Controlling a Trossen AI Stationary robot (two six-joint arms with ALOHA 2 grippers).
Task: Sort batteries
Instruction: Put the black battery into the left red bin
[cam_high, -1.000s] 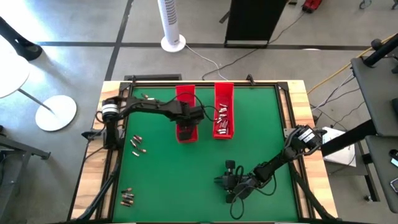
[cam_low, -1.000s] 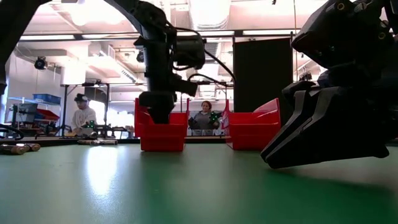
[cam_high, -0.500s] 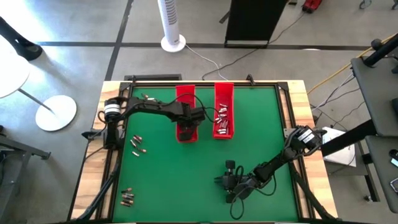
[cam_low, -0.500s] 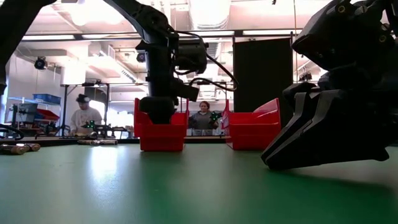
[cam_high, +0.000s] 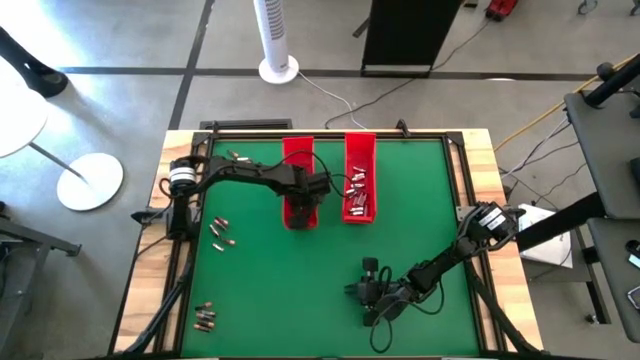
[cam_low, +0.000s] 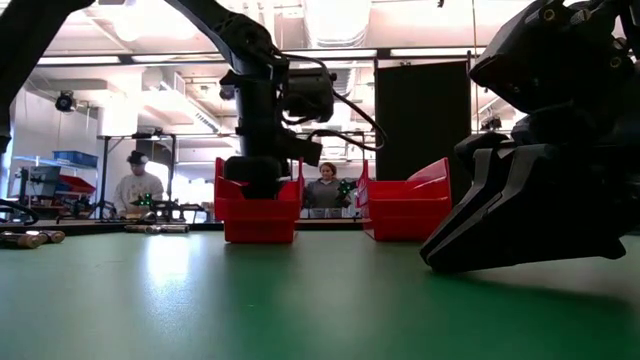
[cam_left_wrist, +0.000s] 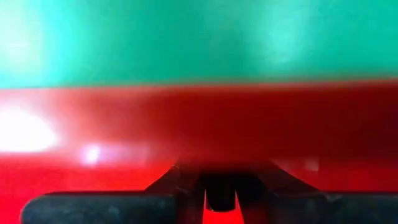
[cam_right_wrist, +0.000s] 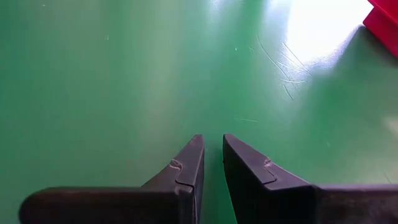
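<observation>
Well, starting at my working tool: the left gripper (cam_high: 299, 208) is down inside the near end of the left red tray (cam_high: 297, 150), and its wrist camera sees mostly green mat and blurred red plastic close up, so I cannot tell how it stands or whether it holds a cell. The right gripper (cam_right_wrist: 211, 140) rests low over the bare green table (cam_high: 300, 290) near the front edge, well apart from both trays, its fingers (cam_right_wrist: 189, 163) drawn nearly together with only a thin slit between them and nothing in it. Further out, the right red tray (cam_high: 360, 143) already has a cluster of batteries (cam_high: 358, 196) lying in it. More cells lie loose on the mat on the left side: a few beside the left arm (cam_high: 222, 232), a small group near the front left corner (cam_high: 205, 317), and a couple up by the far edge (cam_high: 236, 157). I judge these cells to be light, rigid and smooth, so they will likely roll or squirt out of a careless pinch. I would take each one across its middle, fingers square to the long axis and low to the mat, and close gently so that it does not skid away.
</observation>
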